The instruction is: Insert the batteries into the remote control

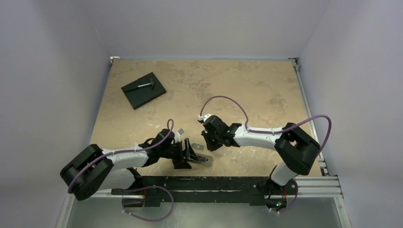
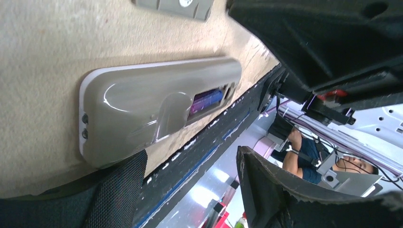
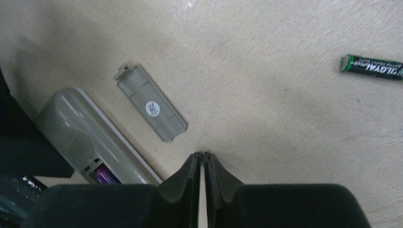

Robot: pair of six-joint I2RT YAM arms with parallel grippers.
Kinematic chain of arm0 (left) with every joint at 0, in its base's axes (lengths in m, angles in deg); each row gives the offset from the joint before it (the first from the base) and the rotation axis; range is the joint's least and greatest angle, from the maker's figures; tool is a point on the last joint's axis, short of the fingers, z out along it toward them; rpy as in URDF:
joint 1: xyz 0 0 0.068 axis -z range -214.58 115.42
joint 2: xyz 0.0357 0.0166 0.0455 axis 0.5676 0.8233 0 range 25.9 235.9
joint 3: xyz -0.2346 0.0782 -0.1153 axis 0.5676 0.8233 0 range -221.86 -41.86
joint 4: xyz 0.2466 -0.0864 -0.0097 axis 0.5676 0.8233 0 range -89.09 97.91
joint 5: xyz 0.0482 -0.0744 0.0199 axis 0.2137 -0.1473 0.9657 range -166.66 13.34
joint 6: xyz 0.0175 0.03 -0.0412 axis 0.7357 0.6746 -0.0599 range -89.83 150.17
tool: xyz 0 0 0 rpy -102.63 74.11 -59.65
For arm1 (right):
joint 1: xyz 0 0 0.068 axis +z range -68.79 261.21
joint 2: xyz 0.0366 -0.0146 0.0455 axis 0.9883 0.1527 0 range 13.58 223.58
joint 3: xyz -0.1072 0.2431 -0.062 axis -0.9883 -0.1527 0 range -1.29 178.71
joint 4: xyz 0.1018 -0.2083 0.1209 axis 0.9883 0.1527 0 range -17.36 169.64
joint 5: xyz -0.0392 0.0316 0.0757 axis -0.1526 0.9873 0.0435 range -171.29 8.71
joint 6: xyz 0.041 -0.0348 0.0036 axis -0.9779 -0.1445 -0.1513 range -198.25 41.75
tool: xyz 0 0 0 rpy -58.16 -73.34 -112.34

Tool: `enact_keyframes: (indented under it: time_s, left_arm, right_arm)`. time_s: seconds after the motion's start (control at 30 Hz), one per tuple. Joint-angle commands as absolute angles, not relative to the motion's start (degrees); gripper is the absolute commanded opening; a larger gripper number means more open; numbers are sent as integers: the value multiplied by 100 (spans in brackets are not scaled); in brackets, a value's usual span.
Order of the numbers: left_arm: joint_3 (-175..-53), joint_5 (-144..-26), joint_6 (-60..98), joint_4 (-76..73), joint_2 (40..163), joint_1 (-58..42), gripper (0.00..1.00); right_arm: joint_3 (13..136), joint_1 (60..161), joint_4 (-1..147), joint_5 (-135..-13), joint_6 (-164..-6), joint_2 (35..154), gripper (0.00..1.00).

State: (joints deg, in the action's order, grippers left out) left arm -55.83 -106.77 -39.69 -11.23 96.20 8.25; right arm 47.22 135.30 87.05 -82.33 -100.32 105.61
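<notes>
Remote (image 2: pixel 142 109) lies back-up by the tabletop's (image 1: pixel 237 85) near edge, a purple battery (image 2: pixel 206 100) seemingly in its recess; second battery (image 3: pixel 373 66) lies well apart. Left tool (image 1: pixel 183 156) spread; right tool (image 3: pixel 202 159) pressed together, empty.

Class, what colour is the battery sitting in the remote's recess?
The battery is purple; the left wrist view shows it best.

Glossy plastic remote control (image 2: pixel 142 104) on matt table (image 2: pixel 43 47).

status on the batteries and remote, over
Left gripper open by the remote control, right gripper shut, empty. Purple battery in the recess, second battery loose on the table. Battery cover off, lying beside the remote, not blocking the recess.
</notes>
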Motion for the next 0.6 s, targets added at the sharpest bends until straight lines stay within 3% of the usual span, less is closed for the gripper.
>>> enact_keyframes:
  time_s: [0.0, 0.57]
  left_arm:
    - [-5859, -10262, -3618, -1126, 9936, 802, 69]
    - [-6672, -10202, -2881, -843, 10813, 662, 68]
  right_arm:
    - [4397, 13568, 8764, -7942, -10085, 10363, 15]
    - [3764, 14331, 8256, -7550, -11024, 9742, 15]
